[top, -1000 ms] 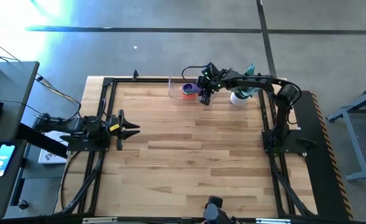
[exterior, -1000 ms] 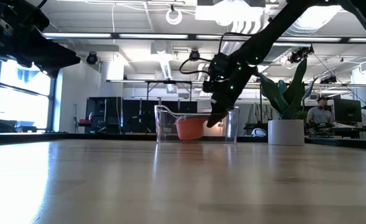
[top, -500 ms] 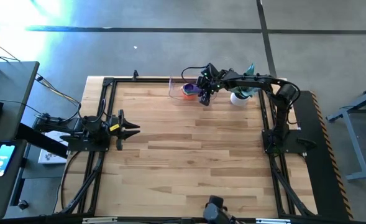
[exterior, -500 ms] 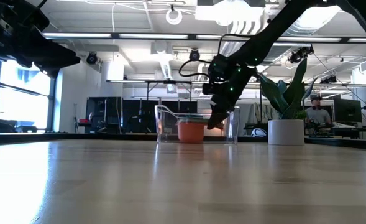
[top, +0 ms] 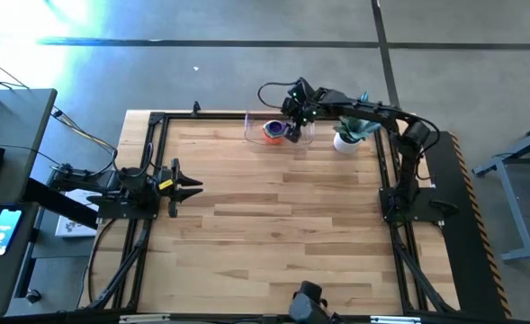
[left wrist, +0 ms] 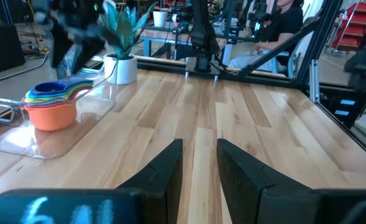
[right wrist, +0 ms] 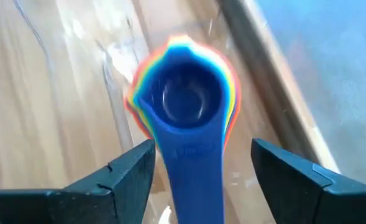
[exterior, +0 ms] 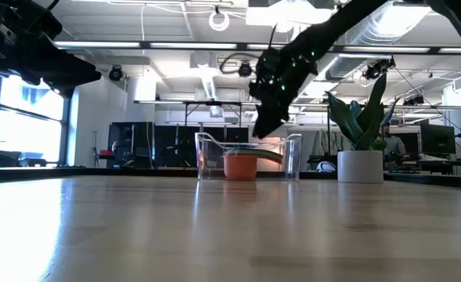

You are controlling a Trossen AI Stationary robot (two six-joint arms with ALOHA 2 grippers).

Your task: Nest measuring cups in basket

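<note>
The measuring cups stand nested in one stack point(right wrist: 183, 99), the dark blue one on top and the orange one point(left wrist: 51, 115) outermost. The stack rests on the floor of the clear basket point(top: 306, 135) at the table's far edge. My right gripper point(right wrist: 202, 149) hangs open above the basket point(exterior: 207, 157), a finger on either side of the blue cup's handle point(right wrist: 192, 174) without touching it. In the low view it point(exterior: 261, 125) is clear of the basket's rim. My left gripper point(top: 191, 186) waits open at the table's left side, holding nothing.
A white pot with a green plant point(top: 347, 137) stands just right of the basket, close under my right arm. The black frame rail point(top: 220, 115) runs along the far edge behind the basket. Bare wood point(top: 282, 225) fills the table's middle and near side.
My right gripper has opened wide and let go of the dark blue cup, which stays on top of the stack in the basket. The gripper has then risen out of the basket, a little toward the far edge.
</note>
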